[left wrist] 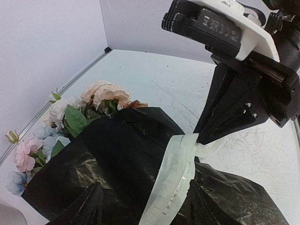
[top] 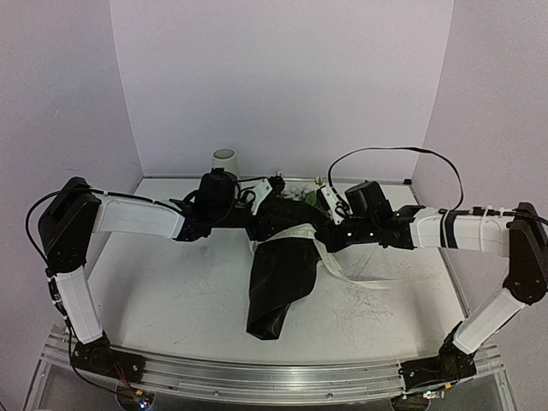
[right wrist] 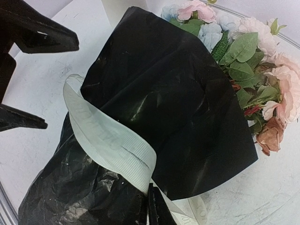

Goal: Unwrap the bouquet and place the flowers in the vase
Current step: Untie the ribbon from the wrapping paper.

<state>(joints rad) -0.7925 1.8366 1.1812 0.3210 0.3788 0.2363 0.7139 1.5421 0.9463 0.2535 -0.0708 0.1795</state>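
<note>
Left gripper point(right wrist: 58, 84): jaws apart, nothing between them, just beside the left edge of the black wrap point(right wrist: 164, 103). Vase point(top: 224, 159) is upright by the back wall, behind the left arm. Bouquet point(top: 278, 274) sits mid-table point(top: 171, 282) between both grippers, wrapped, with flowers point(left wrist: 101, 96) poking out the far end. Cream ribbon point(left wrist: 173, 178) loops across the wrap. Right gripper point(left wrist: 200, 139) is pinched closed on the ribbon.

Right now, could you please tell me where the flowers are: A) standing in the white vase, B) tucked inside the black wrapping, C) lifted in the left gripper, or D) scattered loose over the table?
B: the flowers poke out of the black wrapping, which the cream ribbon circles, while the vase stands apart at the back.
</note>
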